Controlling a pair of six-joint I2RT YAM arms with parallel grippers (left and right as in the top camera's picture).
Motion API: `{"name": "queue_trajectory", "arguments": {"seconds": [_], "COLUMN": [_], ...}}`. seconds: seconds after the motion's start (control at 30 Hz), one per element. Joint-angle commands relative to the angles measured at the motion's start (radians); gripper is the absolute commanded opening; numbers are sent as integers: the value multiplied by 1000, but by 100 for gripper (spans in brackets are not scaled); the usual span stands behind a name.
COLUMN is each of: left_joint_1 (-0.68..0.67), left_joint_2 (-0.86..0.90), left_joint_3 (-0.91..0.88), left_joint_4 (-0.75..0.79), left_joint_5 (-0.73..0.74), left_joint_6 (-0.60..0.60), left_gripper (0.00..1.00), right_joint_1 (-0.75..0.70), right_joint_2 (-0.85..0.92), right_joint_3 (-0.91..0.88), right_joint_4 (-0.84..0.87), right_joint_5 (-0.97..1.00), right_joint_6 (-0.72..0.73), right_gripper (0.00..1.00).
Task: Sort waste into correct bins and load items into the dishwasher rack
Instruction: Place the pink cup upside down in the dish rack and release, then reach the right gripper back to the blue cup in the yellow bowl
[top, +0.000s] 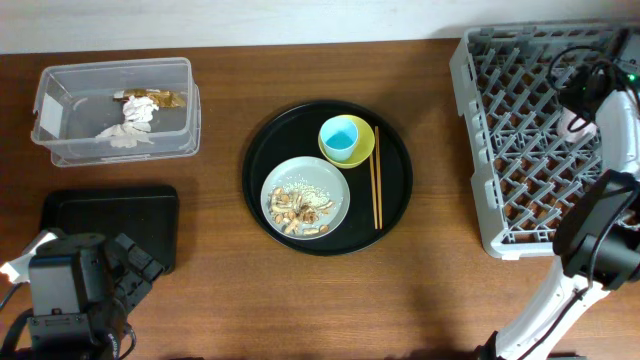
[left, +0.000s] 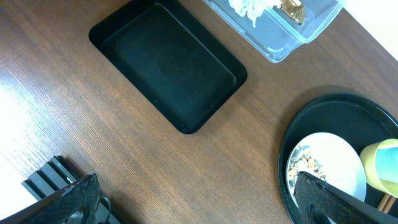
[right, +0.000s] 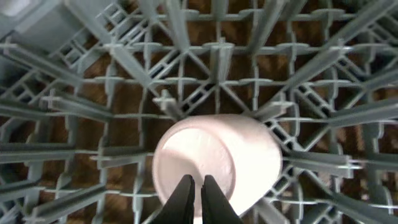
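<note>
**Hazard check: rack loading**

- The pale pink cup (right: 217, 162) is lying base-up directly beneath the right gripper (right: 197, 200). It is leaning between the pegs of the dishwasher rack (right: 93, 112) and is not sitting square.
- The right gripper is showing its fingers drawn together to a thin slit, with nothing visible between them. Whether they are touching the cup cannot be told.
- Risk: a fingertip dragging on the cup's base during a lift would be tipping the cup further or rolling it off its pegs. A sideways move at this height would be catching the lattice ribs on either side of the gripper.
- Well away from the right gripper, the light blue cup (top: 342, 138) is sitting inside the yellow bowl (top: 367, 152) on the round black tray (top: 395, 200). A grasp on the cup may be lifting the bowl with it.
- Food scraps (top: 298, 210) are covering the plate (top: 340, 183). Loading the plate before emptying it would be spilling them into the rack.
- The left gripper (left: 196, 186) is hanging wide open and empty over the worktop (top: 220, 300). The black rectangular tray (left: 168, 68) is lying ahead of it, and the clear box (left: 292, 37) is lying beyond that.
</note>
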Motion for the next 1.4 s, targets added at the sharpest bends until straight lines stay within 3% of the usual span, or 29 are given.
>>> {"name": "queue_trajectory", "arguments": {"seconds": [0.0, 0.13, 0.3, 0.43, 0.47, 0.6, 0.7, 1.03, 1.13, 1.37], "left_joint_1": [2, 2, 2, 2, 2, 2, 2, 2, 2, 2], "left_joint_2": [0, 0, 0, 0, 0, 0, 0, 0, 0, 0], "left_joint_3": [2, 2, 2, 2, 2, 2, 2, 2, 2, 2], "left_joint_4": [2, 2, 2, 2, 2, 2, 2, 2, 2, 2], "left_joint_5": [0, 0, 0, 0, 0, 0, 0, 0, 0, 0], "left_joint_6": [-13, -13, -13, -13, -13, -13, -13, -13, -13, -13], "left_gripper": [99, 99, 99, 99, 99, 99, 99, 99, 99, 99], "right_joint_1": [-42, -73, -72, -39, -31, 84, 245, 832, 922, 1011], "right_joint_2": [-7, -40, -136, -275, -297, -326, -304, -109, -43, 82], "right_joint_3": [6, 50, 144, 200, 200, 200, 196, 196, 196, 196], "right_joint_4": [-46, -155, -244, -252, -245, -192, -234, -404, -395, -380], "right_joint_5": [114, 246, 168, -291, -400, -777, -748, -116, -24, 46], "right_joint_6": [5, 43, 46, 46, 46, 45, -6, -100, -89, -36], "right_gripper": [9, 9, 9, 20, 30, 52, 52, 58, 58, 45]}}
